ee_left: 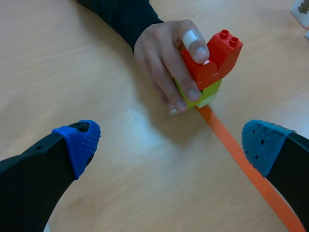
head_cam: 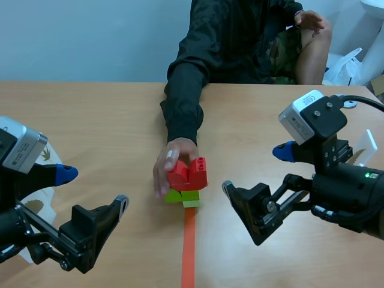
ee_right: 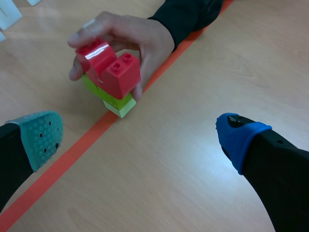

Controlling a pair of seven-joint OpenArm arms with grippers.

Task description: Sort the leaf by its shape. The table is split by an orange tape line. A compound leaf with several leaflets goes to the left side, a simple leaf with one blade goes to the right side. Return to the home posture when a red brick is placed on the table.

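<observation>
Both pincers hang low in the frame with their fingers spread wide and nothing between them: my left pincer (head_cam: pixel 94 187) at the lower left, my right pincer (head_cam: pixel 255 169) at the lower right. Between them the orange tape line (head_cam: pixel 189 252) runs up from the bottom edge along the wooden tabletop (head_cam: pixel 90 114). At the far end of the line, just below the centre of the frame, sits a green brick (head_cam: pixel 183 196), and the red brick (head_cam: pixel 189 174) rests on top of it. Both wrist views show this stack ahead of the spread fingers, right on the tape. A person's hand (head_cam: pixel 168 165) wraps the stack from the left side, fingers touching the red brick. At the left edge, behind my left arm, a white sheet with a small leaf print (head_cam: pixel 46 154) peeks out. Near the right edge a white card (head_cam: pixel 366 147) stands behind my right arm. The dark sleeve (head_cam: pixel 183 102) leads up to the person sitting at top centre.
</observation>
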